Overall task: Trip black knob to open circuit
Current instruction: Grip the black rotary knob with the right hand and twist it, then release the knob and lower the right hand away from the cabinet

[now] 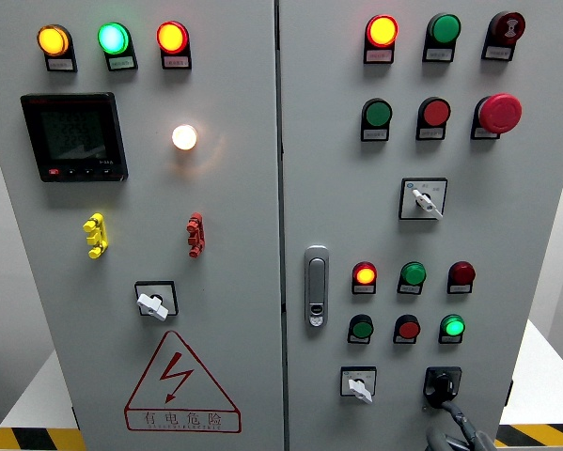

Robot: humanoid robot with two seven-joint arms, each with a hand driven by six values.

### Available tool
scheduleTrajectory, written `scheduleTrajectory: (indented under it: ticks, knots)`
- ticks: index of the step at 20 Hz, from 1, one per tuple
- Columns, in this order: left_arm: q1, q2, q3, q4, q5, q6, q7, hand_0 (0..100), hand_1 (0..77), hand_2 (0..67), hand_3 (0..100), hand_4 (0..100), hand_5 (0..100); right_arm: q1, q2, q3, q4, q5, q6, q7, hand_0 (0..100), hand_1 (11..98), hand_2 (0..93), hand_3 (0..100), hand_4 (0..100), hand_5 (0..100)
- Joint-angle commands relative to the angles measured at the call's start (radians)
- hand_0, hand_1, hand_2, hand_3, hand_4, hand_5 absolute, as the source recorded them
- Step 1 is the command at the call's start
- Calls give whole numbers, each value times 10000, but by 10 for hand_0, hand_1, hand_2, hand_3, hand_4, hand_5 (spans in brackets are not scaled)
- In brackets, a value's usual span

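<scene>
Grey control cabinet point(243, 282), black knob point(442, 384) low on right door, right hand point(461, 427) fingertips touching its underside, grip unclear, white selector switch point(358, 384) just left, red lightning warning triangle point(181, 385) bottom left w/ Chinese text.

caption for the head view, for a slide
Right hand reaches up to the black knob at the lower right of a grey control panel.

Right hand point(461, 430) mostly cut off below; meter point(73, 136) digits and button labels unreadable.
</scene>
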Motion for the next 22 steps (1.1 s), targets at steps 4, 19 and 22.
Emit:
scheduleTrajectory:
  ticks: [4, 19, 22]
  knots:
    - [0, -1, 0, 0, 0, 0, 0, 0, 30, 129, 214, 67, 15, -30, 45, 16, -73, -1, -15, 5, 759, 448, 11, 788, 847, 942]
    - [0, 14, 0, 0, 0, 0, 0, 0, 32, 129, 214, 67, 15, -107, -77, 261, -89, 15, -45, -11, 756, 450, 11, 780, 840, 942]
    - [0, -1, 0, 0, 0, 0, 0, 0, 31, 129, 214, 67, 15, -122, -215, 414, -104, 15, -45, -11, 755, 450, 11, 780, 839, 942]
